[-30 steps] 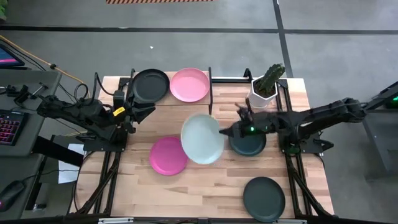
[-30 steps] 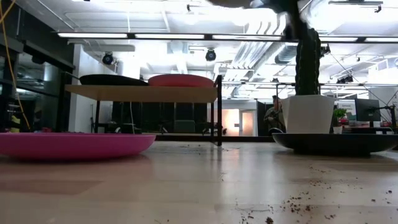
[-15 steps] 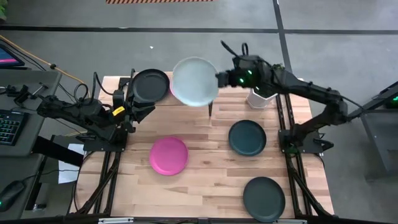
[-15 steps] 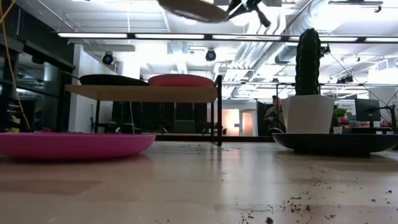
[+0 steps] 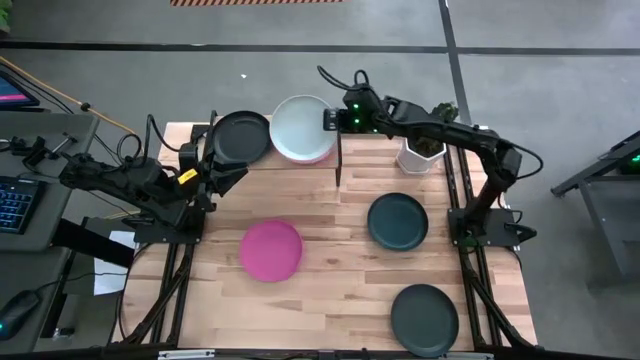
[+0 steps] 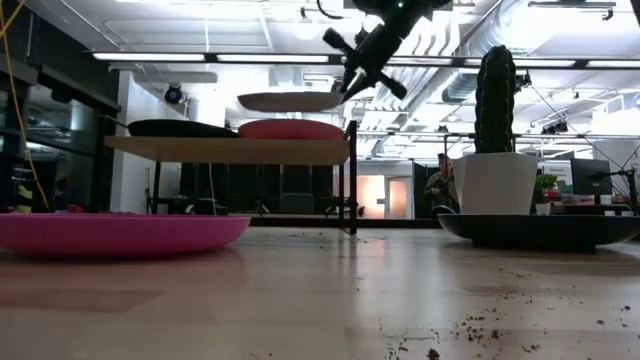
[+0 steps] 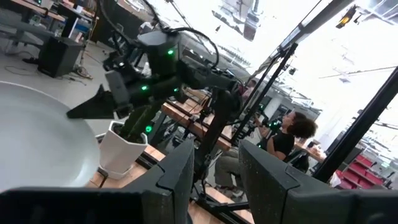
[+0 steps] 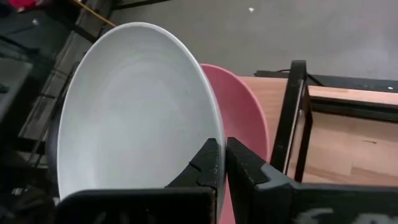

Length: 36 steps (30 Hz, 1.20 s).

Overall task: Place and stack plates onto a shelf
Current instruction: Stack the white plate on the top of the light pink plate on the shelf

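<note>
The right tool (image 5: pixel 332 119) is clamped on the rim of the pale mint-white plate (image 5: pixel 303 127), holding it in the air just above the light pink plate (image 6: pixel 290 129), which lies on the shelf (image 6: pixel 228 150) at the bench's (image 5: pixel 330 285) 12 o'clock beside the black plate (image 5: pixel 241 136). The left tool (image 5: pixel 226 172) waits at the bench's 9 o'clock edge, near the shelf, its fingers parted and holding nothing. The magenta plate (image 5: pixel 271 249) lies left of the bench's centre, the dark teal plate (image 5: pixel 397 220) toward 3 o'clock, and the dark grey-green plate (image 5: pixel 424 318) toward 5 o'clock.

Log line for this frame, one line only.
right gripper: holds white plate above pink plate on shelf | left gripper: idle beside shelf
</note>
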Motion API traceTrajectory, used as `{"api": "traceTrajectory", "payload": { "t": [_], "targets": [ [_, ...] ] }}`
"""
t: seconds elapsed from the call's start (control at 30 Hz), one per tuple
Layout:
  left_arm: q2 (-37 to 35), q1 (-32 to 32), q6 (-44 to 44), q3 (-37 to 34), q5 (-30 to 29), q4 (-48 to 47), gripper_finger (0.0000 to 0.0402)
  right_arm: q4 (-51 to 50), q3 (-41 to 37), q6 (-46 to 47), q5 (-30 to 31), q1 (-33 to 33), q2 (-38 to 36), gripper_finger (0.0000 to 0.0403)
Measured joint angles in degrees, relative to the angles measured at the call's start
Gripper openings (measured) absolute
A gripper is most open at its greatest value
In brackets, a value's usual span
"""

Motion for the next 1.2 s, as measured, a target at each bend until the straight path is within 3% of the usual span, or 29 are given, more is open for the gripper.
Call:
{"api": "traceTrajectory", "payload": {
  "t": [0.6, 1.0, 1.2],
  "targets": [
    [0.0, 0.0, -0.1, 0.0, -0.1, 0.1, 0.0115, -1.3, 0.1, 4.7, -1.4, -0.8, 3.7, 0.0],
    [0.0, 0.0, -0.1, 0.0, -0.2, 0.5, 0.0115, -2.7, 0.1, 2.1, -1.3, -1.0, 3.7, 0.0002],
    [0.0, 0.0, 0.0, 0.0, -0.2, 0.5, 0.0115, -1.6, 0.1, 1.2, -1.6, -1.0, 3.7, 0.0044]
  ]
}}
